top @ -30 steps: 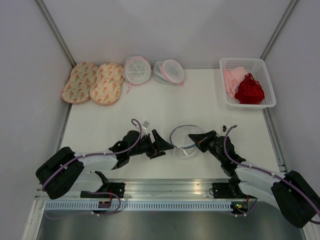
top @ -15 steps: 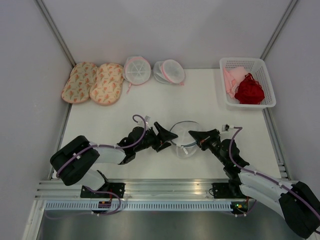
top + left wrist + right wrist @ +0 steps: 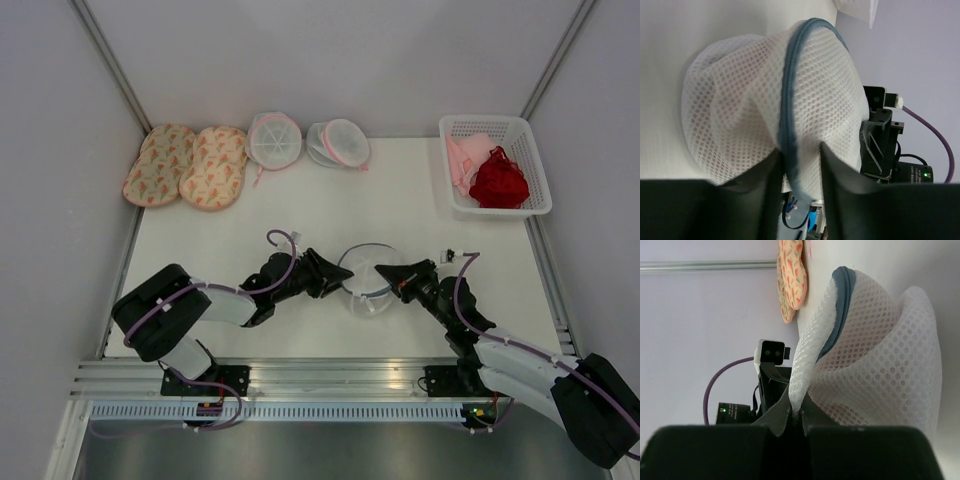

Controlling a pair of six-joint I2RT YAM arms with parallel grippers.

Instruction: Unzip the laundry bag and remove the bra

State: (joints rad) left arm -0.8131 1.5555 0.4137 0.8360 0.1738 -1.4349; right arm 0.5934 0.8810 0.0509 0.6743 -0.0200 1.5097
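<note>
The laundry bag [image 3: 366, 277], a domed white mesh pouch with a dark grey zipper rim, sits on the table between my two grippers. My left gripper [image 3: 341, 276] is at its left side. In the left wrist view its fingers [image 3: 799, 151] are still closing from both sides of the zipper rim [image 3: 788, 110]. My right gripper [image 3: 384, 275] is at the bag's right side, shut [image 3: 799, 411] on a pinched fold of white mesh [image 3: 807, 365]. The bra is hidden; only a faint pinkish tint shows through the mesh.
A white basket [image 3: 495, 123] at the back right holds a dark red garment [image 3: 498, 181] and a pale pink cloth [image 3: 461, 160]. Two pink-trimmed mesh pouches [image 3: 273, 138] [image 3: 340, 142] and two floral pads [image 3: 185, 166] lie along the back edge.
My left gripper moved right onto the bag's left side and is still closing its jaws around the zipper rim. My right gripper kept its grip and rose slightly.
</note>
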